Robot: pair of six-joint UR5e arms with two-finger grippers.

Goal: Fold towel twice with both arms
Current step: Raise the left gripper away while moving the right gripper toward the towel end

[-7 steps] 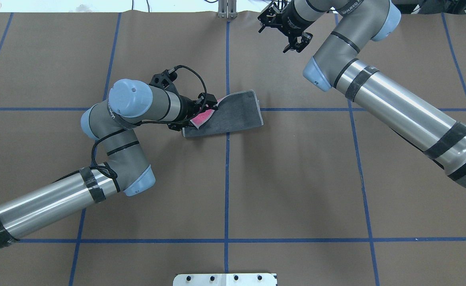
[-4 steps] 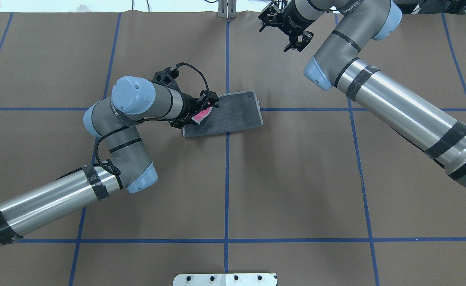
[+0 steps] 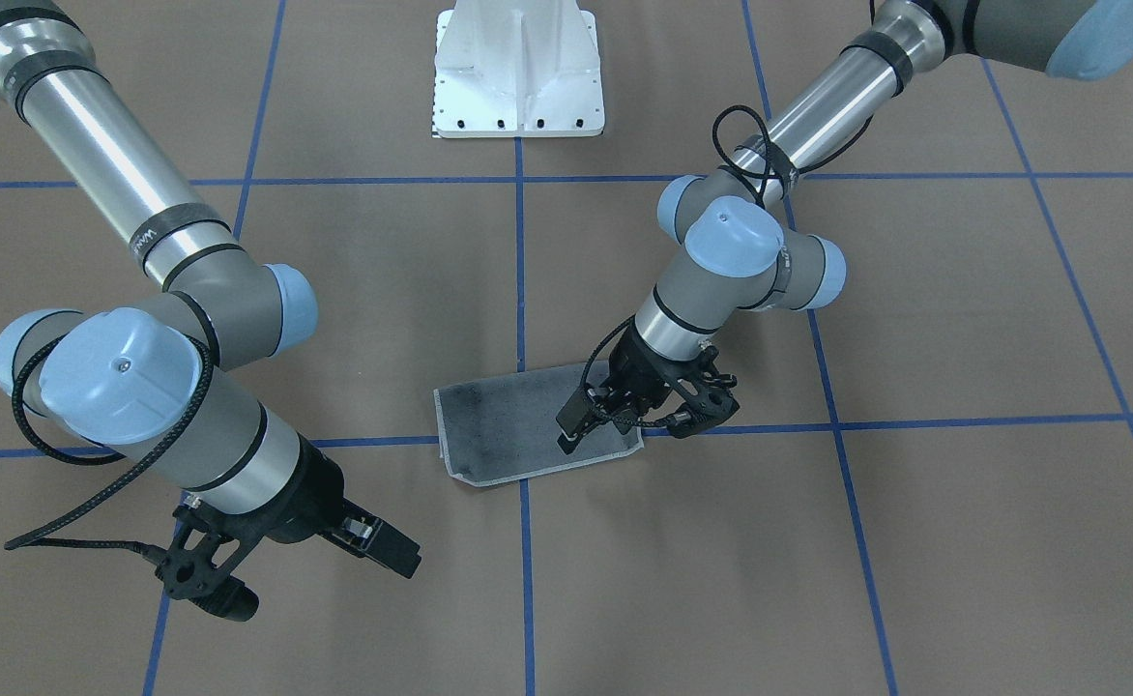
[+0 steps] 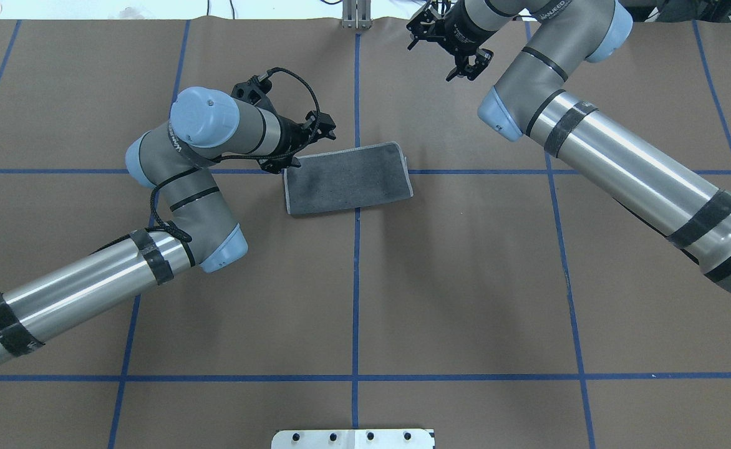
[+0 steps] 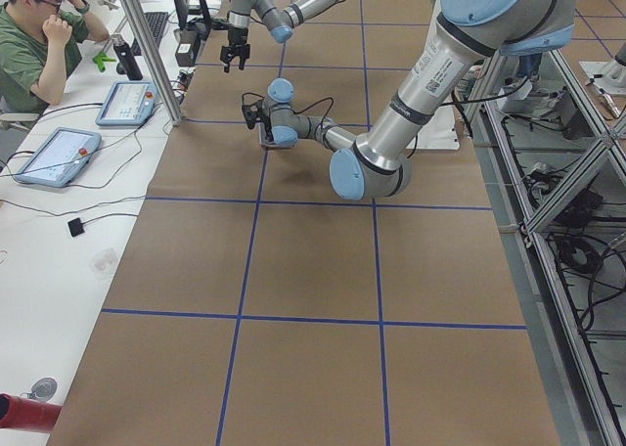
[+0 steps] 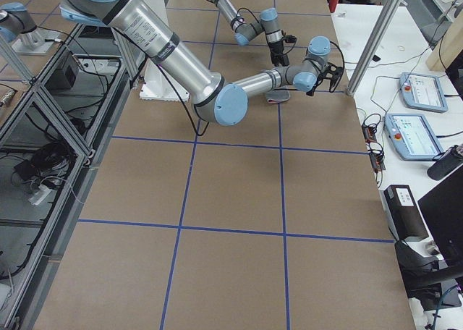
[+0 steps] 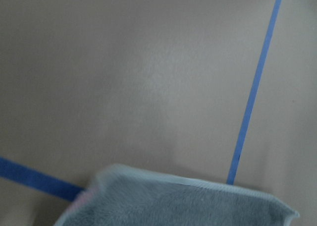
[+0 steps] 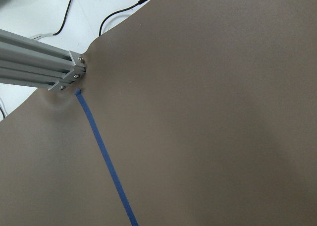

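The towel [image 4: 348, 179] lies flat as a folded rectangle near the table's middle, dark grey face up, with no pink showing; it also shows in the front view [image 3: 504, 425] and at the bottom of the left wrist view [image 7: 173, 206]. My left gripper [image 4: 306, 146] hovers just above the towel's left end [image 3: 569, 430], open and holding nothing. My right gripper [image 4: 465, 67] is open and empty, raised near the table's far edge, well clear of the towel [image 3: 397, 553].
The white pedestal base [image 3: 518, 68] stands at the robot's side of the table. An aluminium post [image 4: 356, 15] stands at the far edge and shows in the right wrist view [image 8: 44, 67]. An operator [image 5: 39, 35] sits beyond the table with tablets.
My left gripper laid the lifted pink-faced corner down and moved a little toward the far edge. The towel now lies flat. The right arm barely moved.
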